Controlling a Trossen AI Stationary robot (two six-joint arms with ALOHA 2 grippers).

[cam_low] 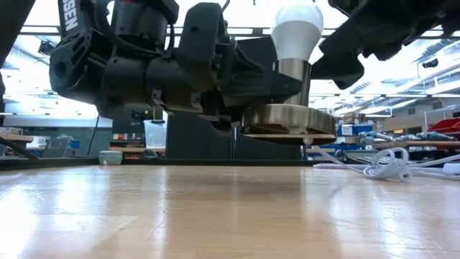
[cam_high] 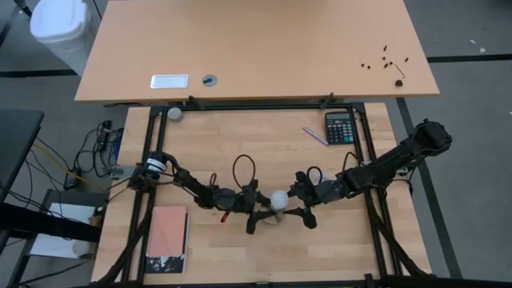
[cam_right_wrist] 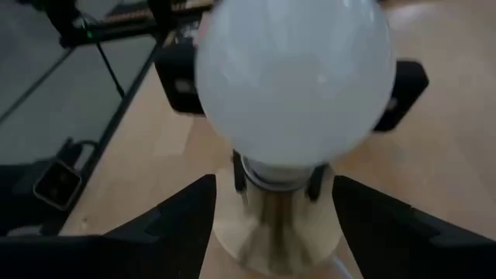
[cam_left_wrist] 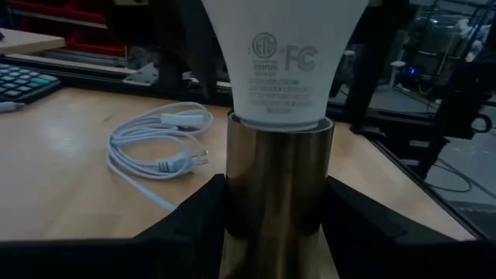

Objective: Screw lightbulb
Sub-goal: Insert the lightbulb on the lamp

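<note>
High view, lightbulb: the white lightbulb [cam_high: 278,199] sits at the middle of the wooden surface [cam_high: 264,152], between the two arms.
High view, left claw: the left claw [cam_high: 260,211] reaches in from the left and ends just beside the lightbulb.
High view, right claw: the right claw [cam_high: 298,205] reaches in from the right, its fingers spread on either side of the lightbulb.
High view, other things: a calculator [cam_high: 340,127] lies near the far right corner, a notebook [cam_high: 168,240] at the near left.

Low view, lightbulb: the lightbulb [cam_low: 295,32] stands upright in a brass socket [cam_low: 289,108] with a wide round base.
Low view, socket: the base hangs clear of the surface [cam_low: 230,212], carried by a dark claw from the left.
Low view, cord: a coiled white cord [cam_low: 388,165] lies on the right.

Left wrist view, left claw: the left claw [cam_left_wrist: 275,225] is closed on the brass socket [cam_left_wrist: 277,194], one dark finger touching each side of the tube.
Left wrist view, lightbulb: the lightbulb [cam_left_wrist: 283,62] rises straight out of the socket above the fingers, its printed neck at the socket's rim.
Left wrist view, cord: the white cord [cam_left_wrist: 159,147] lies coiled on the surface, apart from the claw.

Right wrist view, right claw: the right claw [cam_right_wrist: 271,225] stands wide, fingers apart from the glass.
Right wrist view, lightbulb: the lightbulb [cam_right_wrist: 294,77] fills the gap between the fingers, with the socket [cam_right_wrist: 275,232] base beyond it.
</note>
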